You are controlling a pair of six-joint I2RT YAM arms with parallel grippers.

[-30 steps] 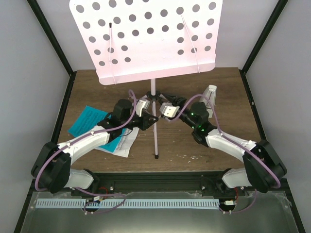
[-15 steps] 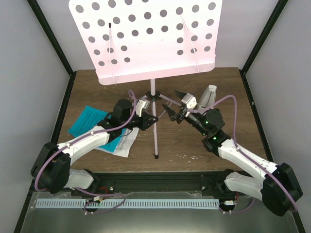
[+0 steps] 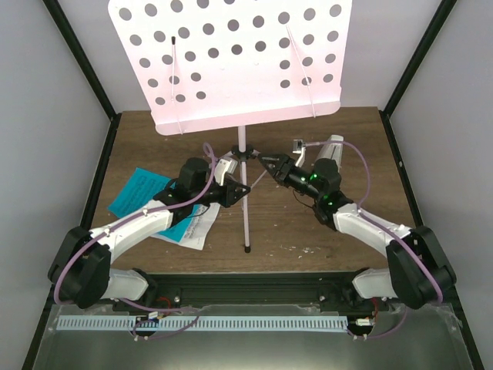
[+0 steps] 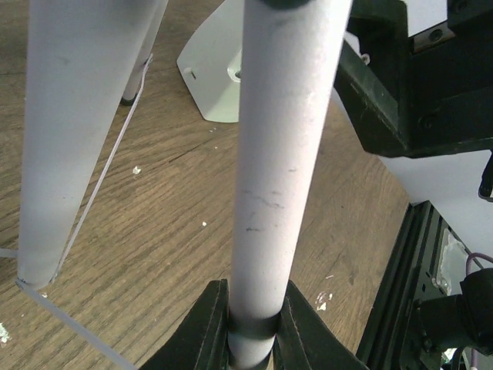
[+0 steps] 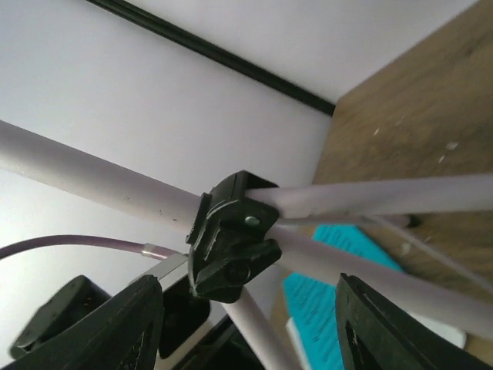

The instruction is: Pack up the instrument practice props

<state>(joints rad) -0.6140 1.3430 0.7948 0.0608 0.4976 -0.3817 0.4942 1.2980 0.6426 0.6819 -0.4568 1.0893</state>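
The pale pink music stand (image 3: pixel 231 62) stands mid-table on thin tripod legs. My left gripper (image 3: pixel 236 190) is shut on its front leg (image 4: pixel 277 154), low between the jaws (image 4: pixel 253 333). My right gripper (image 3: pixel 269 163) is open just right of the black tripod hub (image 3: pixel 245 154). In the right wrist view that hub (image 5: pixel 231 243) sits ahead of the wide-apart fingers (image 5: pixel 100 331), untouched. The white metronome (image 3: pixel 333 149) stands behind the right arm, also seen in the left wrist view (image 4: pixel 223 85). The teal booklet (image 3: pixel 142 193) lies flat under the left arm.
Black frame posts (image 3: pixel 85 69) and pale walls close in the table on three sides. A black rail (image 3: pixel 246 287) runs along the near edge. The stand's centre post (image 4: pixel 77 116) hangs close to the left of the gripped one.
My right gripper opened and turned close beside the tripod hub. The left gripper kept its hold on the front leg without moving.
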